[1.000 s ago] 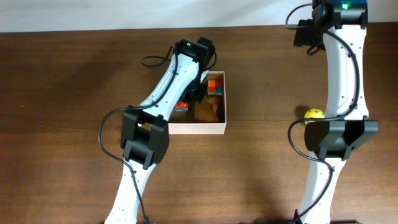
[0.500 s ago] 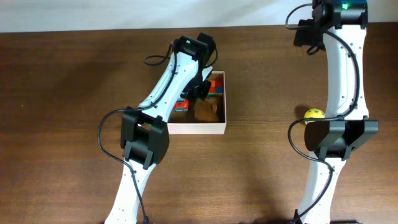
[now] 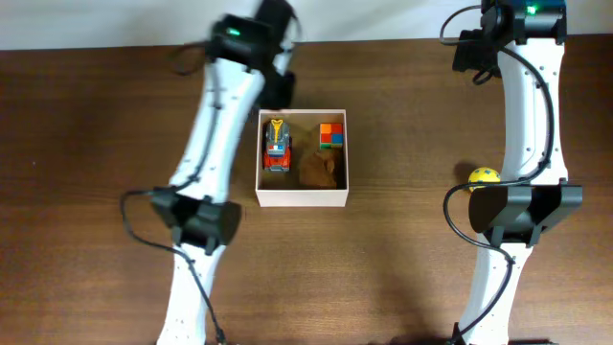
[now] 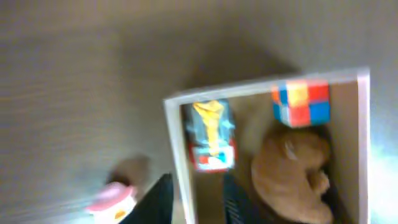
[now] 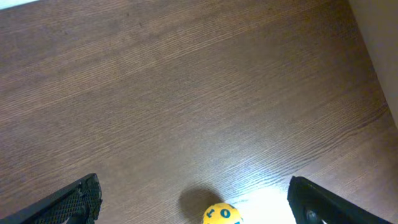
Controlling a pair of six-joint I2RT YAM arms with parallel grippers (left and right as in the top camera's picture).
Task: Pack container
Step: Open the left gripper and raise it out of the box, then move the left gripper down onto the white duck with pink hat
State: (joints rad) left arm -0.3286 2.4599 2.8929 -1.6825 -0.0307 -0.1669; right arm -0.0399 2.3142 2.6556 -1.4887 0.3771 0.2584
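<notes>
I am watching the container [image 3: 303, 198] sitting near the middle of the table [image 3: 96, 192], between the two arms. Inside it, a toy truck [image 3: 277, 144] is lying along the left wall. A coloured cube [image 3: 331, 135] is sitting in the far right corner, with a brown plush [image 3: 319, 170] just nearer. The left gripper [image 4: 196, 208] is hanging blurred by the far left corner, fingers apart and empty. The right gripper [image 5: 193, 190] is gaping wide, holding nothing, above a yellow ball [image 5: 221, 213].
</notes>
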